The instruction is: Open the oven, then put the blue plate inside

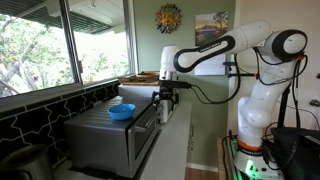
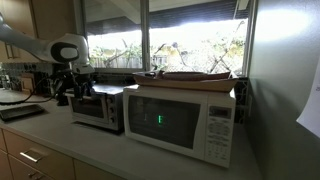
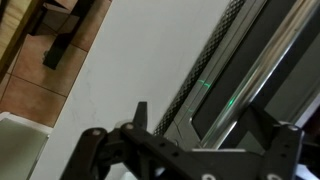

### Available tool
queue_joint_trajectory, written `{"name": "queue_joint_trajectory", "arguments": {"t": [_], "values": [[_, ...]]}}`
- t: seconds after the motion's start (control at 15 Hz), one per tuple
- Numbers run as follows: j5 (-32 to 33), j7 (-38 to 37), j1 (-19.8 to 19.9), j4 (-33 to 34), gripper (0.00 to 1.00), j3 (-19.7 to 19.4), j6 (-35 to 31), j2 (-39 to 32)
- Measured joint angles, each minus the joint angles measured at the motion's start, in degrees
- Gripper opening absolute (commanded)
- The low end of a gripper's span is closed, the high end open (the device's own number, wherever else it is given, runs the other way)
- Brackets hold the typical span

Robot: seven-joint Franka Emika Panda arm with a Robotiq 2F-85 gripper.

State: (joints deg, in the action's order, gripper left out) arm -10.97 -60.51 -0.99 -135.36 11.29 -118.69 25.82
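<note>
My gripper (image 1: 165,97) hangs at the top front edge of the oven (image 1: 105,140), and the door looks closed. In the wrist view the fingers (image 3: 140,112) are spread apart, gripping nothing, and the handle (image 3: 255,70) runs diagonally from one o'clock down towards six between them. The blue plate (image 1: 121,112) sits on the oven's roof, at about nine o'clock from the gripper in an exterior view.

My main worry is a poor bite. If I close off-centre on that round bar, I expect the fingers to slide along it or pop off mid-pull. A pull straight out, not following the door's arc, could drag the whole oven across the counter (image 3: 130,60), and a jolt may send the plate sliding off the smooth metal top. The door probably drops towards the counter's front edge, so my wrist must not block its swing.

A white microwave (image 2: 180,120) stands just beside the oven, at three o'clock from it in an exterior view, with a wooden tray (image 2: 190,75) on top, which limits sideways approach. The black cable (image 1: 210,98) sagging at three o'clock from the gripper could snag. The window (image 1: 40,45) runs close behind the oven.
</note>
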Motion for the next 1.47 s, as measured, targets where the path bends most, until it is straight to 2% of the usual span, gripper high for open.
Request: {"name": "queue_joint_trajectory", "arguments": {"t": [0.27,0.53,1.0,1.27,1.47], "values": [[-0.27,5.89,-1.02,-1.09,1.0,-0.94,3.52,1.81],[-1.11,12.26,-1.62,-5.78,1.0,-1.83,4.28,5.24],[-1.0,15.93,-1.16,-13.5,1.0,-1.96,5.35,10.69],[1.23,19.13,-0.05,-13.46,1.0,-2.51,12.43,14.12],[1.83,21.33,0.54,-11.76,1.0,-2.56,14.98,16.81]]}}
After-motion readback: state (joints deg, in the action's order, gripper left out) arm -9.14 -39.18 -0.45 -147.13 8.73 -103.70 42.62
